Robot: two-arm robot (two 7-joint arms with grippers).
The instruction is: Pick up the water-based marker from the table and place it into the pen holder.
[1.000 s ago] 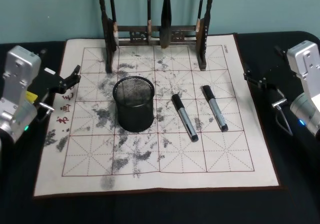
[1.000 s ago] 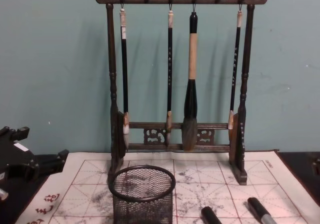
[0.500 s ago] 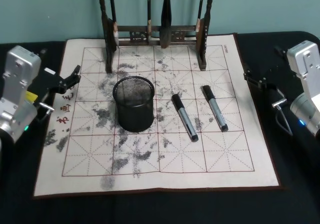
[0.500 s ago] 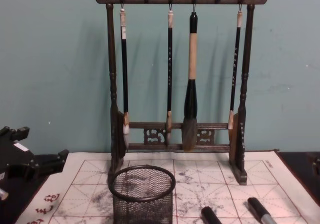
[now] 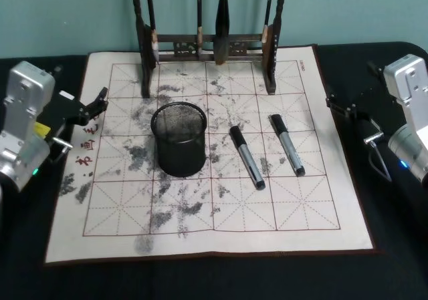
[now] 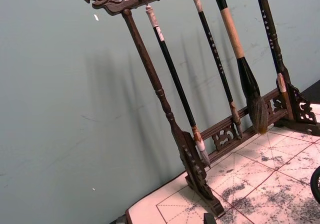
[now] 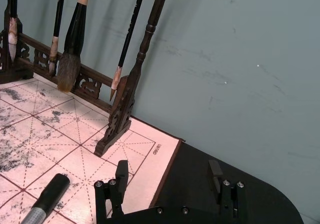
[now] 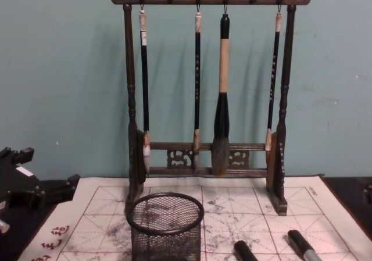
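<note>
Two water-based markers with black caps and grey barrels lie on the ink-stained grid mat (image 5: 321,220): one marker (image 5: 247,157) just right of the pen holder, the other marker (image 5: 287,143) farther right. The pen holder (image 5: 178,139) is a round black mesh cup standing upright at the mat's middle, with nothing seen inside it; its rim also shows in the chest view (image 8: 165,214). My left gripper (image 5: 95,102) hovers open over the mat's left edge. My right gripper (image 5: 334,103) hangs open at the mat's right edge, its fingers (image 7: 121,174) empty, with a marker's cap (image 7: 50,194) nearby.
A tall dark wooden rack (image 5: 208,46) hung with several calligraphy brushes (image 8: 221,115) stands along the mat's far edge, behind the pen holder. Black tablecloth (image 5: 200,280) surrounds the mat. A teal wall (image 8: 70,86) closes the back.
</note>
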